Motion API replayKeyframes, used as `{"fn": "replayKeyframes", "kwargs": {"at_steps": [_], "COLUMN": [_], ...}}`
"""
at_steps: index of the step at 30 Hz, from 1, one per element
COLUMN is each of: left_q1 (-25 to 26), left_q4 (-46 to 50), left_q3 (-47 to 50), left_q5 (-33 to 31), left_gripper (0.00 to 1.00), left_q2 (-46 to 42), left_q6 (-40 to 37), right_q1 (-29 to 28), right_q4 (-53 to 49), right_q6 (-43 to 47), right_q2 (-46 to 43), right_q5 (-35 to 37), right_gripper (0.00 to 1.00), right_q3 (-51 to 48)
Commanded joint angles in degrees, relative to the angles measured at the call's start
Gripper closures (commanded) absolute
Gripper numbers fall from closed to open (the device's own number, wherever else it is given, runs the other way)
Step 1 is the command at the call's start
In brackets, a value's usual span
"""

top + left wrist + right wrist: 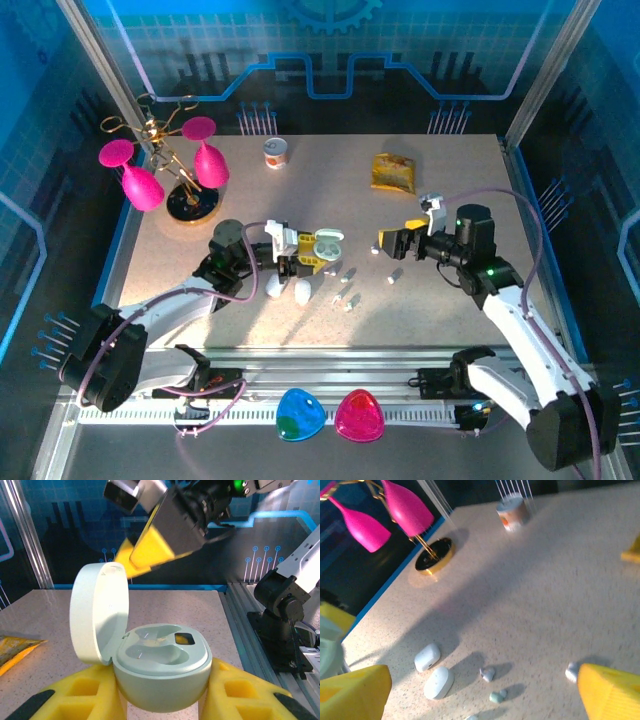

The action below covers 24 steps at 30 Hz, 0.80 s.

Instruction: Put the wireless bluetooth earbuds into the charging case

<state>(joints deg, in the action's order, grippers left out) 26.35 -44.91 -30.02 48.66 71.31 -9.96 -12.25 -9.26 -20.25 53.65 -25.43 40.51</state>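
Note:
My left gripper (162,702) is shut on the pale-green charging case (162,667), its yellow fingers (250,692) pressing both sides. The lid (97,612) stands open toward the back, and both sockets look empty. From above, the case (328,243) is held just over the table's middle. Several small earbuds (350,272) lie loose on the table to its right and front. My right gripper (398,235) hangs open beside the case with nothing in it. Below its fingers (607,695) lie a white earbud (487,673), a greenish one (496,696) and another white one (572,671).
Two closed white cases (272,287) (302,292) lie in front of the left gripper. Pink glasses on a gold stand (190,200) are at the back left, a small can (276,153) at the back and a yellow packet (393,172) at the back right.

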Motion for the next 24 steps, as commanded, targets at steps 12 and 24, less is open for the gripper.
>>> {"fn": "replayKeyframes", "kwargs": {"at_steps": [12, 24], "left_q1": [-0.37, -0.44], "left_q4": [-4.84, -5.26], "left_q3": [0.75, 1.41], "left_q5": [0.51, 0.94], "left_gripper": [0.81, 0.81], "left_q2": [0.67, 0.25], "left_q6": [0.80, 1.17], "right_q1": [-13.49, -19.88], "right_q4": [-1.60, -2.16], "right_q6": [-23.42, -24.28], "right_q2": [14.06, 28.08], "right_q5": [6.12, 7.43], "right_gripper": [0.32, 0.52], "right_q3": [-7.34, -2.85]}}
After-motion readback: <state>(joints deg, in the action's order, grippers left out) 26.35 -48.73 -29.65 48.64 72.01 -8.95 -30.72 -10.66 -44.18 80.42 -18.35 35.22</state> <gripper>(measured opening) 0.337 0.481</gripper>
